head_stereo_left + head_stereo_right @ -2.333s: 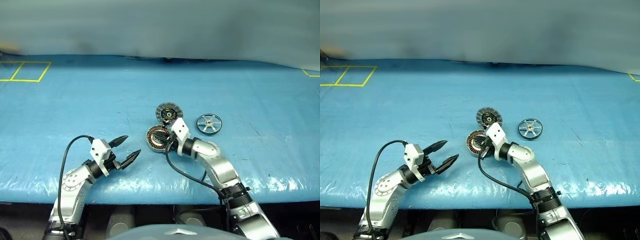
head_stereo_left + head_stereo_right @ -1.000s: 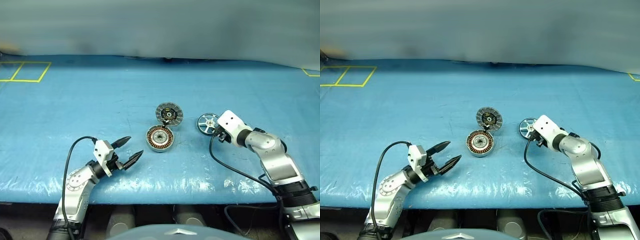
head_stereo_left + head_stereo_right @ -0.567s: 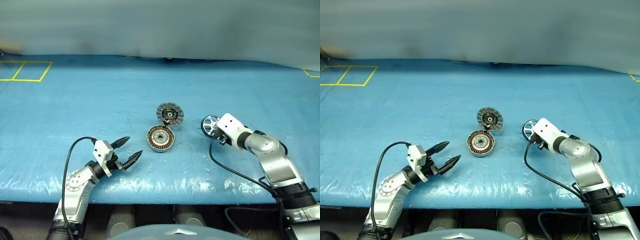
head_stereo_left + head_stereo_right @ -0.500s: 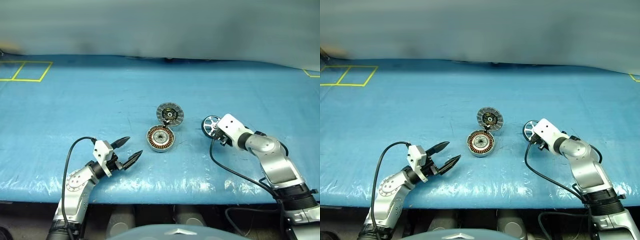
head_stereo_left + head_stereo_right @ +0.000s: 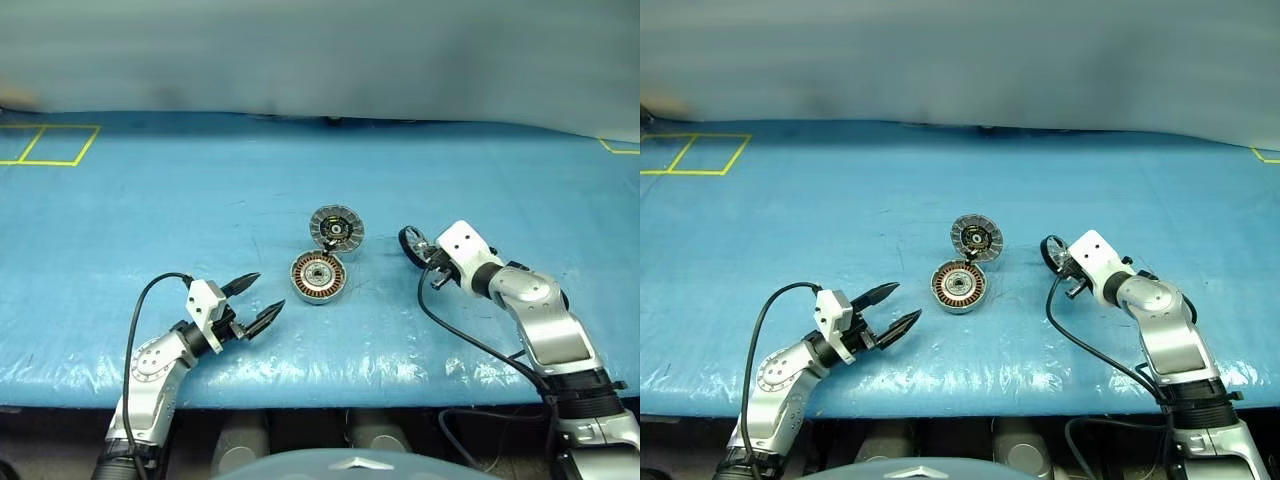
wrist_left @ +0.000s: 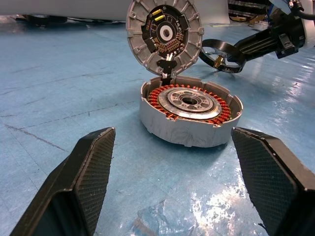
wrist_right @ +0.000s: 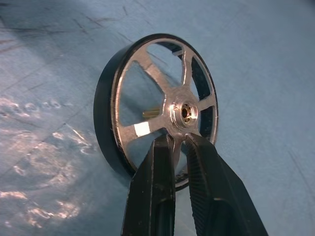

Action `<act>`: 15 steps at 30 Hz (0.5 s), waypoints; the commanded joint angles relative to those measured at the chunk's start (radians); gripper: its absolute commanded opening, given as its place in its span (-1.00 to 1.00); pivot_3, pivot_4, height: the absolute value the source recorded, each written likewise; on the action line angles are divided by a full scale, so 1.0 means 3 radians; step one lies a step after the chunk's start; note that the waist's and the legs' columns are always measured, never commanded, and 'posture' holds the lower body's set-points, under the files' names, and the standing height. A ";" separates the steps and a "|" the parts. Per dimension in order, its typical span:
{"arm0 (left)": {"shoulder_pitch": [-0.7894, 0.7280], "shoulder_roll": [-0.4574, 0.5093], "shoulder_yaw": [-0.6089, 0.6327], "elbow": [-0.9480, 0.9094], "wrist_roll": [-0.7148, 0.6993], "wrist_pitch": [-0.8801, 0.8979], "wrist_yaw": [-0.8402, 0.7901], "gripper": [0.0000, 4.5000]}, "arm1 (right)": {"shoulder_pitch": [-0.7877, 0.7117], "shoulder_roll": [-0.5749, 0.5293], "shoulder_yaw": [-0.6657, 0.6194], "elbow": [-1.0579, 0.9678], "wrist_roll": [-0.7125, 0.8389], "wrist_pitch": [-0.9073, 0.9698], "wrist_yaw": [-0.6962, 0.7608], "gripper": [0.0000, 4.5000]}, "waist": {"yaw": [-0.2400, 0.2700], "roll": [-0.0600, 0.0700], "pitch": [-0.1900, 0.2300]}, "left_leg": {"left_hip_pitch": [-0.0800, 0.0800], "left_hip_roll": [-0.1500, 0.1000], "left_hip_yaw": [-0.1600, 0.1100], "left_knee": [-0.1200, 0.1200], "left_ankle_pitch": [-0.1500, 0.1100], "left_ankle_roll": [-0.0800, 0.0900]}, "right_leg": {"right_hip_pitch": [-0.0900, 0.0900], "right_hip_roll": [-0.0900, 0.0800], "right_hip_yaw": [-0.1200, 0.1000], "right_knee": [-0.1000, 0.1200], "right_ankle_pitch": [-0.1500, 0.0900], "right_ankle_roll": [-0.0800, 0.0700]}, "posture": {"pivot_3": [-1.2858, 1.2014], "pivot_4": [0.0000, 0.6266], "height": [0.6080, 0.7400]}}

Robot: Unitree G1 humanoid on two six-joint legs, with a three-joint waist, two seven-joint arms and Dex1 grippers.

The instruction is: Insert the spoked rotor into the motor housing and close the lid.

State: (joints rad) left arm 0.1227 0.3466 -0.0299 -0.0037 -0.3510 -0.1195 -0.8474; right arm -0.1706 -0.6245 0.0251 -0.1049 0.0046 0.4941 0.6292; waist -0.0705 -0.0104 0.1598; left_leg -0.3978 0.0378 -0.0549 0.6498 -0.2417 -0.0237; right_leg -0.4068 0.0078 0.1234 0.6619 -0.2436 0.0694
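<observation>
**Right claw pinches rotor spoke, housing open at table centre**

Landmark is the motor housing (image 5: 319, 276), one only, sitting flat on the blue table (image 5: 150, 200), copper windings up. One lid (image 5: 336, 226) stands upright at the housing's far edge, joined there, inner face toward the robot. One spoked rotor (image 7: 157, 105), right of the housing and apart from it, is tipped up on edge. The right gripper (image 7: 178, 142) has its fingers pressed together on a spoke next to the hub. The left gripper (image 5: 252, 301) is near-left of the housing, fingers wide apart, nothing between them, pointing at the housing. Bare blue table all round the housing: wide room left and beyond. The table's front edge runs nearer the robot than the housing. Yellow tape square (image 5: 50, 144) is far left, well away.
</observation>
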 commanded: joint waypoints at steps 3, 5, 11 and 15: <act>-0.0003 0.0021 0.0023 -0.0035 0.0010 -0.0046 -0.0001 0.78 | -0.0009 0.0012 -0.0126 -0.0174 0.0163 -0.0027 0.0026 -0.77 | 0.0009 0.0003 0.0002 | -0.0003 -0.0001 0.0001 0.0000 0.0000 0.0000 | -0.0003 -0.0001 0.0001 0.0000 0.0000 0.0000 | 0.03 -0.52 1.00; -0.0023 0.0019 0.0018 -0.0022 0.0010 -0.0042 -0.0005 0.78 | 0.0004 -0.0011 -0.0117 -0.0213 0.0184 -0.0022 0.0039 -0.77 | 0.0013 0.0003 0.0002 | -0.0006 -0.0001 0.0001 0.0000 0.0000 0.0000 | -0.0004 -0.0001 0.0001 -0.0001 0.0000 0.0001 | 0.03 -0.52 1.00; -0.0061 0.0013 0.0006 0.0013 0.0011 -0.0041 -0.0022 0.78 | 0.0019 0.0023 -0.0042 -0.0153 0.0187 -0.0003 0.0005 -0.77 | 0.0012 0.0003 0.0002 | -0.0006 -0.0001 0.0000 -0.0001 0.0000 0.0000 | -0.0005 -0.0001 0.0000 -0.0001 0.0000 0.0001 | 0.03 -0.52 1.00; -0.0073 0.0012 0.0004 0.0024 0.0016 -0.0043 -0.0022 0.78 | -0.0001 0.0013 0.0044 -0.0022 0.0077 0.0030 -0.0064 -0.94 | 0.0013 0.0003 0.0002 | -0.0006 -0.0001 0.0000 -0.0001 0.0000 0.0000 | -0.0005 -0.0001 0.0000 -0.0001 0.0000 0.0001 | 0.03 -0.52 1.00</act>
State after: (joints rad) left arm 0.1080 0.3484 -0.0301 0.0081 -0.3509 -0.1192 -0.8514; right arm -0.1647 -0.6191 0.0410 -0.1102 0.0408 0.5043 0.6214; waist -0.0666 -0.0095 0.1604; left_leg -0.3995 0.0376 -0.0549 0.6494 -0.2417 -0.0237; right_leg -0.4082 0.0075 0.1234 0.6616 -0.2435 0.0696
